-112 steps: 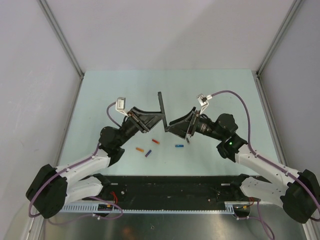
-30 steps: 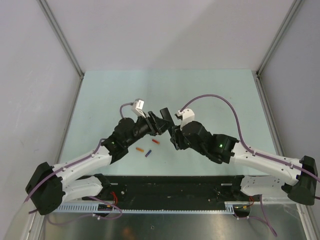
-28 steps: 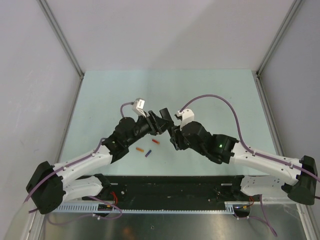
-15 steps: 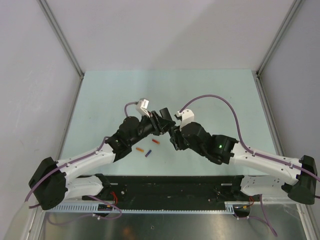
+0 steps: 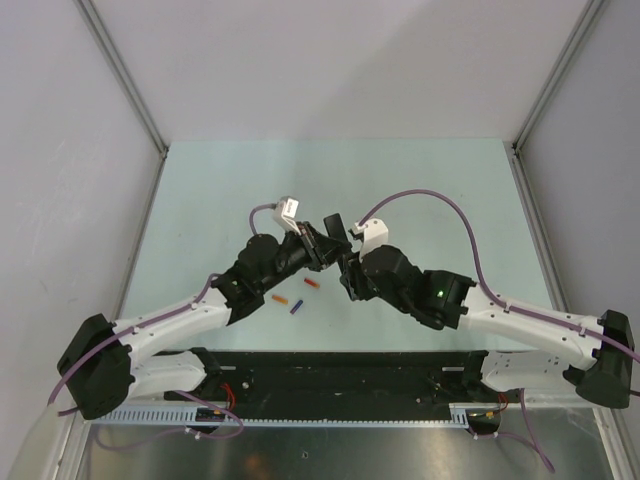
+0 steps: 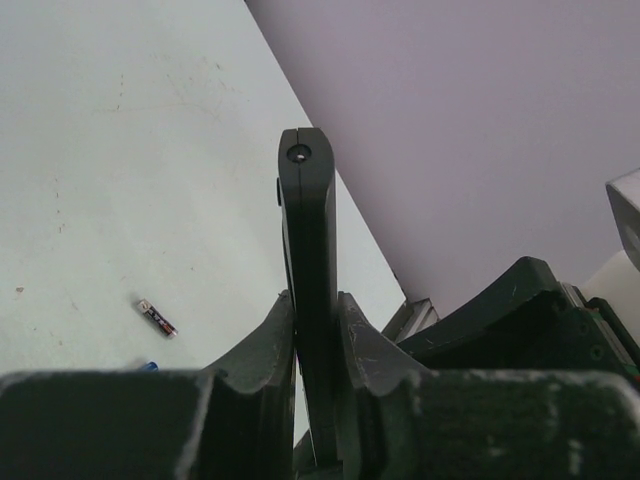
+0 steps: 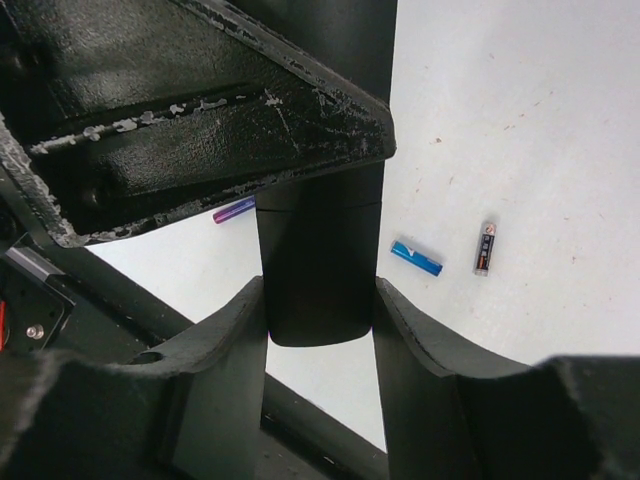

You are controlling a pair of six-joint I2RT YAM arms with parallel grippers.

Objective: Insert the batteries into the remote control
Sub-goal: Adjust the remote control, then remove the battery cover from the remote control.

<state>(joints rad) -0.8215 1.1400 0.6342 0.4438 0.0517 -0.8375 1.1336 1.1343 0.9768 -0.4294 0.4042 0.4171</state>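
Above the middle of the table (image 5: 420, 190), the remote control (image 5: 333, 226) is held between two grippers. The left gripper (image 5: 324, 246) clamps it from the left, and the right gripper (image 5: 346, 264) grips one end from the right. In front and left of the remote, three batteries lie apart on the table. The first battery (image 5: 311, 283) is closest to the grippers, the second battery (image 5: 296, 307) is nearer the arm bases, and the third battery (image 5: 280, 298) is furthest left. The right wrist view shows a fourth battery (image 7: 416, 257) and a fifth battery (image 7: 484, 248) close together, right of the remote.

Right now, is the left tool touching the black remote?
Touching. The left wrist view shows the left tool with both fingers pressed flat against the two sides of the remote control, with no gap showing.
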